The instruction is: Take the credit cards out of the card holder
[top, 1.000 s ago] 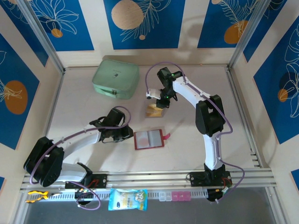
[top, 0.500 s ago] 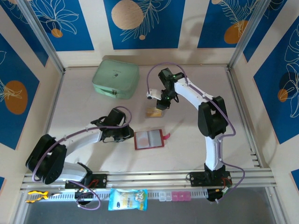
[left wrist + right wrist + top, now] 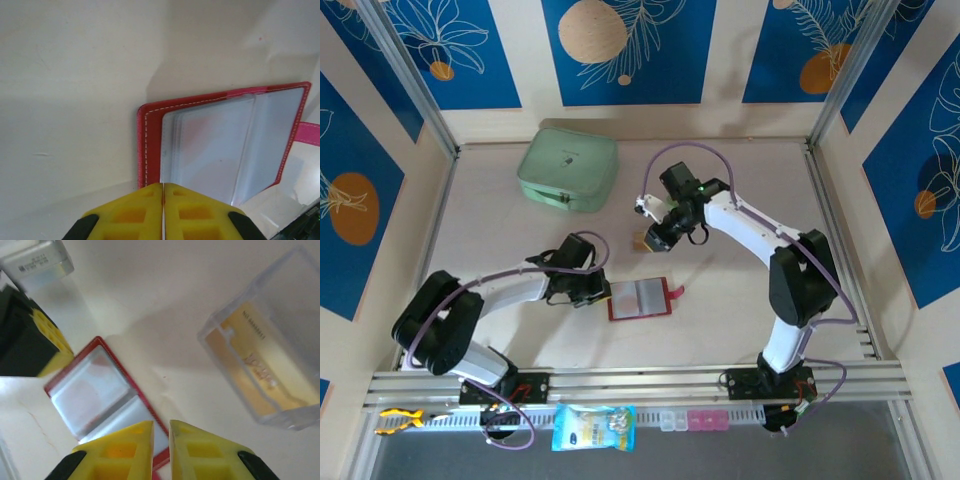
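The dark-red card holder (image 3: 638,299) lies open on the table, its greyish clear sleeves (image 3: 225,145) facing up. My left gripper (image 3: 601,292) is shut, and its yellow fingertips (image 3: 163,186) meet right at the holder's left edge. Nothing shows between them. The credit cards (image 3: 645,240) are a small tan and yellow stack behind the holder, seen inside a clear plastic box (image 3: 265,360). My right gripper (image 3: 657,238) hovers between the cards and the card holder (image 3: 100,390). Its jaws (image 3: 161,430) stand almost together with a narrow empty slit.
A mint-green zip case (image 3: 568,170) sits at the back left. The holder's pink strap tab (image 3: 675,291) sticks out to the right. A snack packet (image 3: 593,427) and small pink boxes (image 3: 700,420) lie on the front rail.
My left gripper slid right to the holder's edge and closed. The right gripper shifted and rose a little beside the cards, while its elbow swung out to the right.
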You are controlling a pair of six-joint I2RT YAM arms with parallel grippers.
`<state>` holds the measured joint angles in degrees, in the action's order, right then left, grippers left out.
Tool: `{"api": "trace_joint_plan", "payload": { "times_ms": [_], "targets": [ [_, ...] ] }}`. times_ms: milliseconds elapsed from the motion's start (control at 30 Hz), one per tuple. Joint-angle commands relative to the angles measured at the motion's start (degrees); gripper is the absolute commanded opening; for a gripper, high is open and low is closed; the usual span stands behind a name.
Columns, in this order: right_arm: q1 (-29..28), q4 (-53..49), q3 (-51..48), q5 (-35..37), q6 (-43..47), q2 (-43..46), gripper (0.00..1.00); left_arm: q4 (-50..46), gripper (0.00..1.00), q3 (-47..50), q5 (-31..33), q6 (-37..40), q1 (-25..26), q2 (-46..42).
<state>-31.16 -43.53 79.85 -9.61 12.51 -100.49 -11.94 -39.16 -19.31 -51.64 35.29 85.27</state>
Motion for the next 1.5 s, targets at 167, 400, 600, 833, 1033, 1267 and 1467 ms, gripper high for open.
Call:
{"api": "trace_joint_plan", "payload": {
  "times_ms": [167, 400, 600, 833, 1033, 1267, 1467],
  "targets": [
    [-2.0, 6.1, -7.5, -0.3, -29.4, 4.4, 0.14, -1.5, 0.06, -1.6, 1.0, 0.2, 0.4, 2.3],
    [-3.8, 10.6, -15.8, -0.5, -43.4, 9.4, 0.12, -1.1, 0.06, -2.4, 1.1, 1.1, 0.4, 4.1],
    [-5.6, 14.3, -20.3, -3.2, -51.0, 11.3, 0.12, -1.9, 0.05, -3.2, 2.0, 2.0, 0.5, 3.9],
    [-8.1, 16.9, -21.7, -5.6, -56.1, 10.3, 0.13, -1.8, 0.05, -2.4, 1.2, 1.5, 0.5, 3.2],
    [-10.3, 20.8, -22.3, -5.5, -60.0, 7.3, 0.22, -1.0, 0.05, -2.2, -0.1, 1.1, 0.9, 4.1],
    [-11.6, 23.6, -23.8, -4.3, -61.9, 4.5, 0.27, -1.6, 0.05, -1.5, 0.1, 1.1, 1.2, 4.6],
    [-12.7, 24.5, -23.9, -3.3, -61.7, 2.2, 0.31, -1.3, 0.05, -0.7, 0.1, 1.2, 1.2, 4.8]
  ]
}}
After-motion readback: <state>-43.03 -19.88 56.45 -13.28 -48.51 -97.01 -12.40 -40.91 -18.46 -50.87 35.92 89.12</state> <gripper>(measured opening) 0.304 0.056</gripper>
